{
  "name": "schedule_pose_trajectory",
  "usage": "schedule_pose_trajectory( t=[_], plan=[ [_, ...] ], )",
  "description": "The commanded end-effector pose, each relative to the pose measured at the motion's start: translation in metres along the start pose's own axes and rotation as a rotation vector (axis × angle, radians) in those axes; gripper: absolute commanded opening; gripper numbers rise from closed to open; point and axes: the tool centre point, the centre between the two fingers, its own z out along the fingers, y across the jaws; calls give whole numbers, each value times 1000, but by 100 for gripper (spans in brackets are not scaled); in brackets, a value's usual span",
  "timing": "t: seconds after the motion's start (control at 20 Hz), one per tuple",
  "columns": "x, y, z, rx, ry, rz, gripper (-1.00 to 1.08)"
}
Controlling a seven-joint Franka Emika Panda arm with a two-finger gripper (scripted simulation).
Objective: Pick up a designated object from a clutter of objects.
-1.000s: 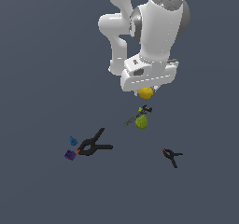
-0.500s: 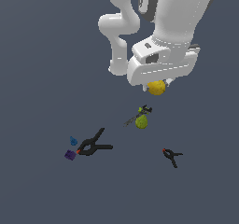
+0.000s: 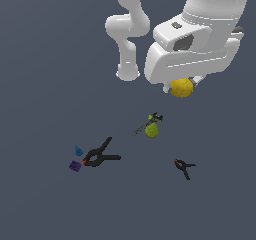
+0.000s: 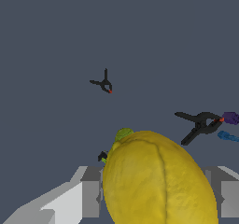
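The designated object, a yellow-orange bumpy lemon point(image 3: 181, 87), hangs high above the floor, and my gripper point(image 3: 182, 89) is shut on it under the white hand. In the wrist view the lemon point(image 4: 156, 181) fills the space between the grey fingers point(image 4: 89, 192). The clutter of objects lies below: a green pear-like fruit point(image 3: 151, 130) beside a thin dark tool point(image 3: 142, 128), a large black clamp point(image 3: 100, 156), a small black clamp point(image 3: 184, 167), a blue piece point(image 3: 78, 150) and a purple cube point(image 3: 75, 166).
The wrist view looks down on the small clamp point(image 4: 105, 84), the large clamp point(image 4: 200, 123), the purple cube point(image 4: 231, 118), the blue piece point(image 4: 228, 136) and the tip of the green fruit point(image 4: 123, 134). The robot's base column point(image 3: 128, 59) stands behind the clutter.
The gripper has risen with the lemon held in it, away from the green fruit and toward the exterior view's right. The items on the floor have not moved.
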Motion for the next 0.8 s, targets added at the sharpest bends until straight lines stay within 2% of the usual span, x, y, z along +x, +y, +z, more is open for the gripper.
schedule_pose_trajectory(
  t=[0.0,0.75],
  plan=[
    [8,-1,-12,0,0,0,-100],
    [31,-3,-42,0,0,0,-100]
  ],
)
